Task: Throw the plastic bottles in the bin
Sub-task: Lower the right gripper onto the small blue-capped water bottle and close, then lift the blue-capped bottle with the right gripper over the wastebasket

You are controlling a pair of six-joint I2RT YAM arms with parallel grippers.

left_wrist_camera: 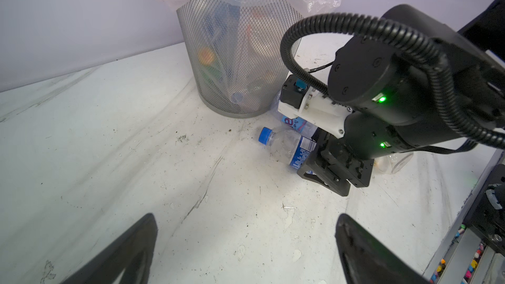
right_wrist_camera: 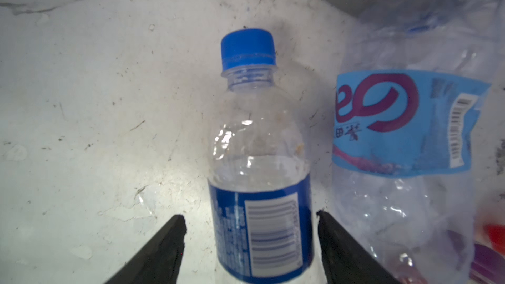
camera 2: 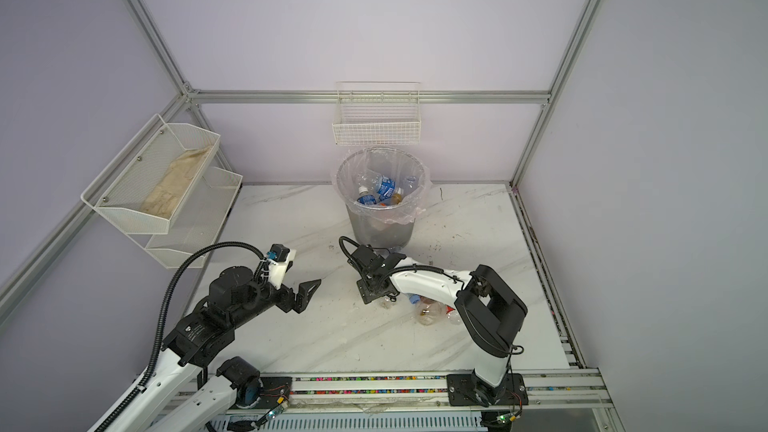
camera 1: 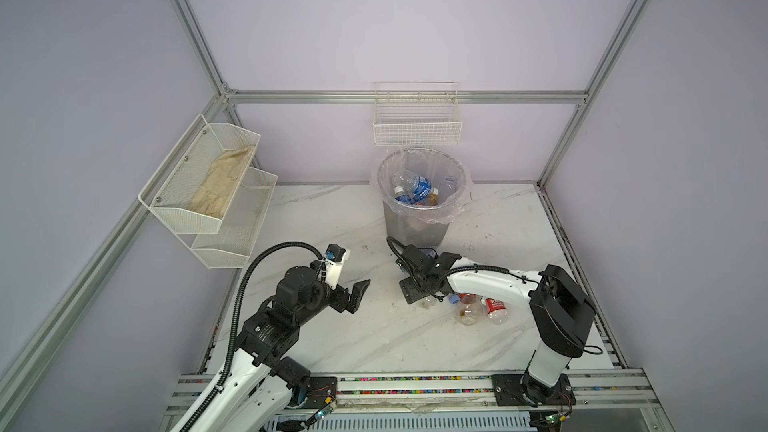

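Item 1, white marble-pattern tabletop (camera 1: 332, 338): it is carrying everything below and is showing scuffs and specks. Item 2, two-tier white mesh rack (camera 1: 183, 172): it is hanging on the left wall, and a beige cloth (camera 1: 222, 184) is lying in its upper tier. Item 3, bin (camera 1: 415, 230): the round grey mesh basket is standing upright at the back of the table, with a clear liner bag (camera 1: 459, 205) folding over its rim. Item 4, white wire basket (camera 1: 417, 126): it is hanging on the back wall just above the bin. Item 5, left gripper (camera 1: 357, 297): it is hovering over bare table with jaws spread wide and is holding nothing. Item 6, right gripper (right_wrist_camera: 251, 215): it is reaching low in front of the bin with jaws part-open, straddling a bottle's label. One finger is standing clear of the label and the other is sitting right at its edge, so no clamp is showing. Item 7, plastic bottles in the bin (camera 1: 419, 187): several, mostly blue-labelled, are piling inside the liner. Item 8, crumpled bottle (right_wrist_camera: 410, 121): with a light-blue label, it is lying by the bin's foot. Item 9, blue-capped bottle (right_wrist_camera: 257, 132): it is lying on the table between the right fingers, just beside item 8. Item 10, red-labelled bottle (camera 1: 496, 307) and brown-stained bottle (camera 1: 469, 311): they are lying side by side near the right forearm.
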